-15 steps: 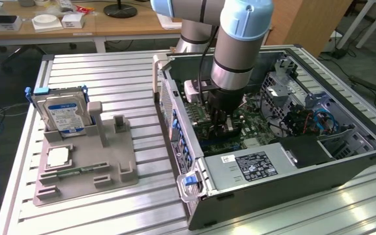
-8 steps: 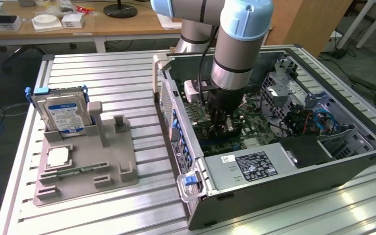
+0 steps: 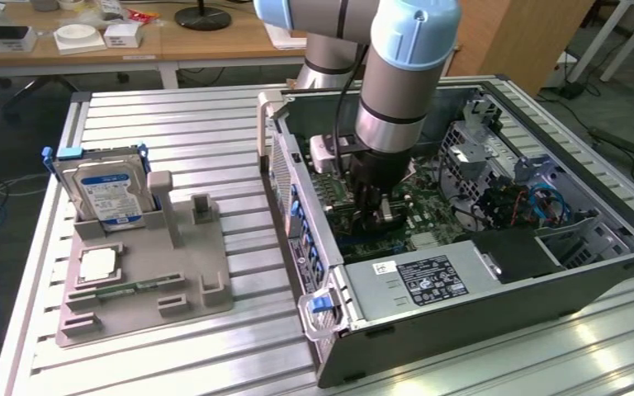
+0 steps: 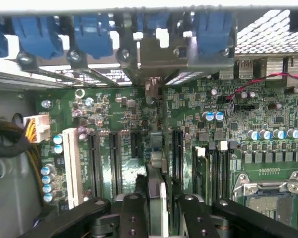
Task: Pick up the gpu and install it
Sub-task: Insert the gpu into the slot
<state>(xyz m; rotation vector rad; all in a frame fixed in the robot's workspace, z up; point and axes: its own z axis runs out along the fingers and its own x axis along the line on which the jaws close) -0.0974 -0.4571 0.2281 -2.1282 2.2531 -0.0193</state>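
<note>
The gpu stands edge-on between my gripper's black fingers, running down the middle of the wrist view. It sits upright over the green motherboard, in line with the black expansion slots. Its silver bracket rests against the case's rear wall among the blue slot clips. The fingers are shut on the card's sides. In the exterior view my gripper reaches down inside the open computer case, low over the motherboard.
A grey fixture tray lies at the exterior view's left, holding a hard drive, a processor chip and a memory stick. Inside the case are the power supply, drive cage and CPU socket.
</note>
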